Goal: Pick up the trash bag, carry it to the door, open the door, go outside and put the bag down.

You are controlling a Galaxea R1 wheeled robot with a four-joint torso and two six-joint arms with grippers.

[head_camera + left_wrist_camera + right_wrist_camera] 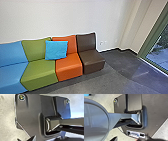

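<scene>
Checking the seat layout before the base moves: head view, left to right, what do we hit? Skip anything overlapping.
Light-blue seat → green seat → orange seat → brown seat → green-framed glass.

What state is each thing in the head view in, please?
Blue cushion: propped up against the green backrest and orange backrest.
Row of seats: upright, side by side.
Green-framed glass: cannot tell whether open or shut.
</scene>
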